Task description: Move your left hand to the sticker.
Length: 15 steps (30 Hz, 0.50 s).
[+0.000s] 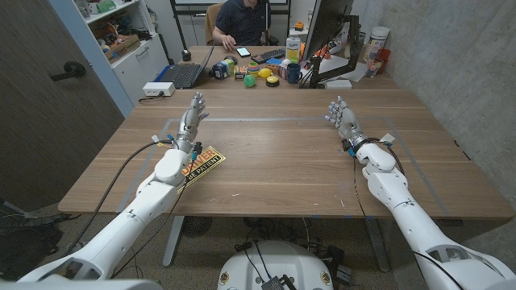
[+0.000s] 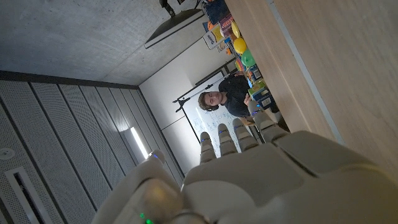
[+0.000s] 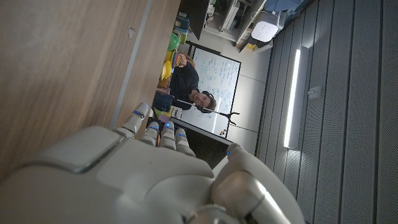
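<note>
A wooden counter [image 1: 274,161] fills the middle of an office, with a cluttered desk behind it where a person [image 1: 240,20] sits by a laptop [image 1: 181,75] and a monitor [image 1: 326,32].

The left hand [image 1: 192,113] stands over the counter with its fingers [image 1: 196,101] pointing forward and slightly apart, holding nothing. The right hand [image 1: 343,119] is posed the same way on the other side, fingers loosely spread and empty.

The sticker [image 1: 201,163], yellow and black with lettering, lies flat on the counter behind the left fingers, back toward the robot, just beside the left forearm, which covers one of its ends. So the fingers have gone past it rather than short of it.

To do the step well, the hand should probably draw back toward the body and tip its fingers down, shifting a little inward so the fingertips come down on the sticker's exposed part. A slow descent would avoid skidding the thin sheet along the wood. The cable [image 1: 133,157] trailing beside the arm should be kept from snagging.
</note>
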Each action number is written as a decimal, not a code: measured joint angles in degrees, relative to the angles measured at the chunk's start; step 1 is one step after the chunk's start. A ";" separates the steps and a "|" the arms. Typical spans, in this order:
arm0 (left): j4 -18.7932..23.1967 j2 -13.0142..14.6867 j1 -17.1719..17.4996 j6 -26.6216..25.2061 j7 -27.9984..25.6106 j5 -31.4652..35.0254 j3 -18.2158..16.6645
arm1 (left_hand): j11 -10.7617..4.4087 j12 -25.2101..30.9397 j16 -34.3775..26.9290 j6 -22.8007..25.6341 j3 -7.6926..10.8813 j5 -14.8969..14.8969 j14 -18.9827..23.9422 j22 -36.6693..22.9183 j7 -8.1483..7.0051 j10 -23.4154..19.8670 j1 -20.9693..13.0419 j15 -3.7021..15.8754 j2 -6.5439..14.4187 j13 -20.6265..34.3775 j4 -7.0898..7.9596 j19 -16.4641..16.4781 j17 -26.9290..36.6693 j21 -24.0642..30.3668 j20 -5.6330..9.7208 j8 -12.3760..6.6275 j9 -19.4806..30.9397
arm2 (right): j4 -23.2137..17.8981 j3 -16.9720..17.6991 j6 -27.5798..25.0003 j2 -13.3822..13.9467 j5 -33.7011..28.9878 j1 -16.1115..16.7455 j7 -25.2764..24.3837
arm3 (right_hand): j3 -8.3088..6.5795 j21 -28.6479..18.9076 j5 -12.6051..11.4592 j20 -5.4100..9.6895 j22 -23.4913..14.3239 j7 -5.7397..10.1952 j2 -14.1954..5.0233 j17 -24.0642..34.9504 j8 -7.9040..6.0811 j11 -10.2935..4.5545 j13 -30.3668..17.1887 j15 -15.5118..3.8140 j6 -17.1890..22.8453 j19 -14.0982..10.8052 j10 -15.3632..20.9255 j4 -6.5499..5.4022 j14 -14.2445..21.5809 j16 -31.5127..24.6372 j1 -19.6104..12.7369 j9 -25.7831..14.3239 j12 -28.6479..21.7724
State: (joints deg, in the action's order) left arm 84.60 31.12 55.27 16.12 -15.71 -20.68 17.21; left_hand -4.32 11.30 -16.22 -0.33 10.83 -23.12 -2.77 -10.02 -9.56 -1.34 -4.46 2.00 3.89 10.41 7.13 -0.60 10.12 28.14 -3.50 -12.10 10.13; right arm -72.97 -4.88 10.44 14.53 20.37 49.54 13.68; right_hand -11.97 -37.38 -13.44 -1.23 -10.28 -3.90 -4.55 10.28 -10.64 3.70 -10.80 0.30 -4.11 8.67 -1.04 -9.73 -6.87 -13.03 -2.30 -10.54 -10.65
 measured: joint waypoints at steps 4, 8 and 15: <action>4.77 1.41 3.33 -1.08 -4.74 4.99 -1.49 | -0.98 -0.73 0.82 -1.70 0.07 0.00 -1.20 0.00 -1.70 2.00 -0.14 -0.04 0.61 0.14 0.07 -1.30 0.17 -1.43 -0.10 1.09 0.02 | 0.00 1.29 -0.25 -1.22 -1.12 0.13 0.92 | 0.00 0.00 0.00 0.00 0.00 0.00 0.00 0.00 0.00 0.00 0.00 0.00 0.00 0.00 0.00 0.00 0.00 0.00 0.00 0.00 0.00; 8.59 2.57 5.74 -3.27 -8.19 9.28 -2.60 | -1.23 -0.73 0.85 -2.96 0.24 0.00 0.29 0.00 -2.95 2.25 0.13 -0.07 1.34 0.14 0.58 -2.02 0.17 -2.23 -0.86 1.52 0.16 | 0.00 2.76 -0.51 -2.59 -2.71 0.30 2.26 | 0.00 0.00 0.00 0.00 0.00 0.00 0.00 0.00 0.00 -0.01 0.00 0.00 0.00 0.00 0.00 0.00 0.00 0.00 0.00 0.00 0.00; 15.81 4.19 10.74 -6.70 -14.23 16.99 -5.09 | -1.52 -0.99 1.70 -4.11 0.46 0.00 -1.01 0.01 -2.85 4.59 0.28 -0.17 1.48 0.14 1.26 -2.61 0.16 -3.25 -2.07 1.52 0.15 | -0.04 4.27 -0.66 -4.00 -4.36 0.49 3.88 | 0.00 0.00 0.00 0.00 0.01 0.00 0.00 -0.01 0.00 0.31 0.01 0.00 0.00 0.00 0.32 0.00 0.01 0.00 0.00 0.01 0.00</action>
State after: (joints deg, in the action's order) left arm 100.41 35.32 66.01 9.42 -29.94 -3.69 12.12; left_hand -5.84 10.31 -14.53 -4.44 11.29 -23.12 -3.78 -10.02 -12.41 3.25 -4.19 1.84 5.38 10.55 8.39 -3.21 10.28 24.89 -5.57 -10.58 10.28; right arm -73.01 -0.61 9.78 10.53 16.01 50.03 17.57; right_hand -11.97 -37.38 -13.44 -1.23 -10.27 -3.90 -4.55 10.27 -10.64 4.01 -10.80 0.30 -4.11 8.67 -0.72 -9.73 -6.86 -13.03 -2.30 -10.53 -10.64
